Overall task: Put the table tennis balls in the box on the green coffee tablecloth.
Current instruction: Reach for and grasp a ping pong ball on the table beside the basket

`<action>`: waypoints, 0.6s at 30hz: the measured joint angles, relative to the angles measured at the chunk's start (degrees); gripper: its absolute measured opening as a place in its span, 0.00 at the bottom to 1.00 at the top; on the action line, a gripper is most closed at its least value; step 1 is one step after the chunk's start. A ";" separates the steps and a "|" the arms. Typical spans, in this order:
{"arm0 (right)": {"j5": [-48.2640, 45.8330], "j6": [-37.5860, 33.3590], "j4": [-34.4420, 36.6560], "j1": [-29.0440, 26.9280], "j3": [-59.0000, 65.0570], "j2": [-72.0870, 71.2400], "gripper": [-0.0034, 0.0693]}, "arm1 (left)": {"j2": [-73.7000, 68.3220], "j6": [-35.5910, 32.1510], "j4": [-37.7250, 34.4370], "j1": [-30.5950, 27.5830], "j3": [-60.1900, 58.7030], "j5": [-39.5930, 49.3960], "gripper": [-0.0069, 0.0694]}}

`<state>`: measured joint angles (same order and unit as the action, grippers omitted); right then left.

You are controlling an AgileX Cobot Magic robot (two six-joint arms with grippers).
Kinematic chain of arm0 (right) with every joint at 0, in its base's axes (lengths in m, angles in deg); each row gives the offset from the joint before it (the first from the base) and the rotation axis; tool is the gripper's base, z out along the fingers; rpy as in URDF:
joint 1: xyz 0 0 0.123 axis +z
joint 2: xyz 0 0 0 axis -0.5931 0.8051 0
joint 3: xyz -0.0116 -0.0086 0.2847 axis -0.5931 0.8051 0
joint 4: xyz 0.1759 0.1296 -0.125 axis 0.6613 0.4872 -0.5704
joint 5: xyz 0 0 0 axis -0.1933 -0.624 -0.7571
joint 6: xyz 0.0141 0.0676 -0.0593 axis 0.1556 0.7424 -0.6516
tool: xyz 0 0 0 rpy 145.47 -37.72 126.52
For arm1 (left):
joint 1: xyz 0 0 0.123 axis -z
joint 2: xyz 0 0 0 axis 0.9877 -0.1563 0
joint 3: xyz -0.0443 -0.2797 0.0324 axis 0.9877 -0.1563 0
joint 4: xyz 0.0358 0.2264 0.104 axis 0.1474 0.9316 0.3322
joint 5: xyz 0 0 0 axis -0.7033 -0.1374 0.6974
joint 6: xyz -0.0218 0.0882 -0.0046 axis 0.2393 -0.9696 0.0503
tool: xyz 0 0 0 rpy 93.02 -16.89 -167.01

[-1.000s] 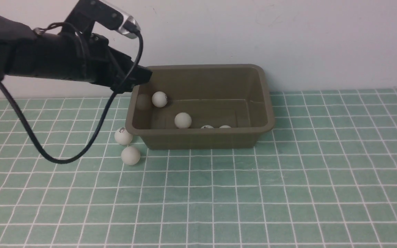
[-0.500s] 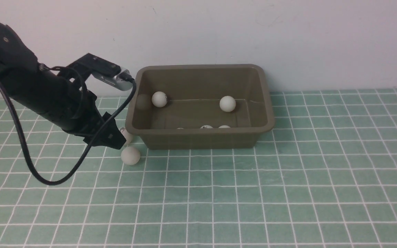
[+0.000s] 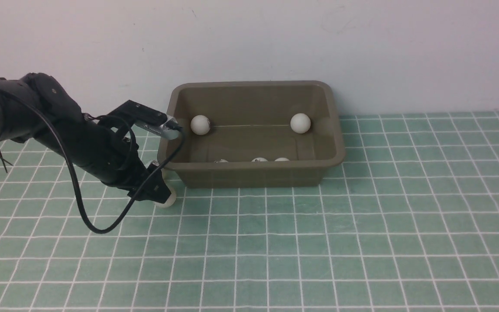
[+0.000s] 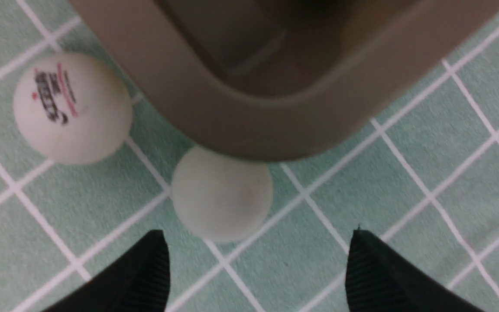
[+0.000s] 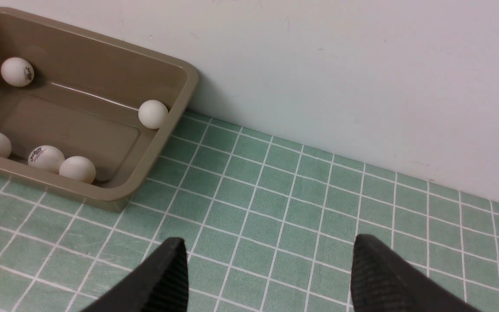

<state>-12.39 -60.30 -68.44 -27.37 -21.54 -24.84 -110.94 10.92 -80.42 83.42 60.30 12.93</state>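
Left arm bent, angled downward — left tool point(image 4: 258, 271) open; right tool point(image 5: 269, 273) likewise — fingers parted.

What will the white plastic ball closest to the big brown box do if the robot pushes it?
The small white plastic ball would probably roll, because it's round. It may not get far toward the olive-brown plastic box, whose wall stands right beside it. It's likely light, being a table tennis ball.
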 joint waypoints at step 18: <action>0.00 0.00 0.11 -0.07 0.00 0.00 0.68 | -6.30 -11.97 -11.62 0.00 0.39 -6.58 0.72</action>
<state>-12.39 -60.30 -68.33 -27.44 -21.54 -24.84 -117.24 -1.05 -92.04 83.42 60.69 6.35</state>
